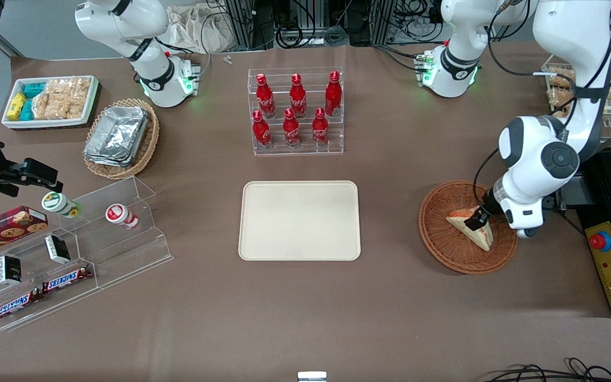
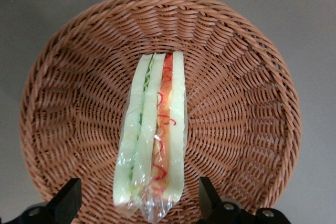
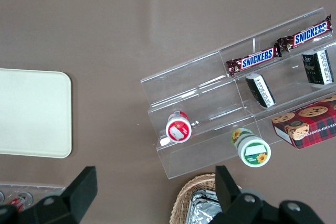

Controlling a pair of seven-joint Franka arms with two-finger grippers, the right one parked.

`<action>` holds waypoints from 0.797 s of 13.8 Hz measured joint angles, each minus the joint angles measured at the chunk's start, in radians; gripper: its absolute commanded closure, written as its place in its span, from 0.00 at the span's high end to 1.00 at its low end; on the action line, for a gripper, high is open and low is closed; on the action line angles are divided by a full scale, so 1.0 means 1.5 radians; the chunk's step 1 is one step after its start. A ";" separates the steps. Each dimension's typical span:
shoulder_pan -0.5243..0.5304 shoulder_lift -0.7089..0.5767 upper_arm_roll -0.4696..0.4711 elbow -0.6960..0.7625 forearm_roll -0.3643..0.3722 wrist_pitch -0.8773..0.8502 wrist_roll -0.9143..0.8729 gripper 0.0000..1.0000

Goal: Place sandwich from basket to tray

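My gripper over the basket, fingers spread either side of the sandwich.

Front view: my gripper (image 1: pixel 478 218) hangs above the round reddish-brown basket (image 1: pixel 443 239), at the working arm's end of the table. The sandwich (image 1: pixel 472 229) lies in the basket, a pale wedge, its upper part covered by my wrist. The cream tray (image 1: pixel 299 220) sits bare at table centre, well apart from the basket, nearer the camera than the rack of red bottles (image 1: pixel 296 112). Left wrist view: sandwich (image 2: pixel 154 135) stands on edge in clear wrap, green and red-orange layers showing. My fingertips (image 2: pixel 67 200) flank its near end, wide apart, not touching it. Right wrist view: tray corner (image 3: pixel 32 113) and a clear stepped stand with Snickers bars (image 3: pixel 253 59).
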 measured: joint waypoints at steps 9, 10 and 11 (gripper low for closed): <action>0.000 0.013 -0.002 0.026 0.004 0.010 -0.012 0.00; -0.002 -0.005 -0.007 0.039 0.005 -0.032 -0.013 0.00; -0.008 -0.029 -0.017 0.058 0.006 -0.096 -0.009 0.00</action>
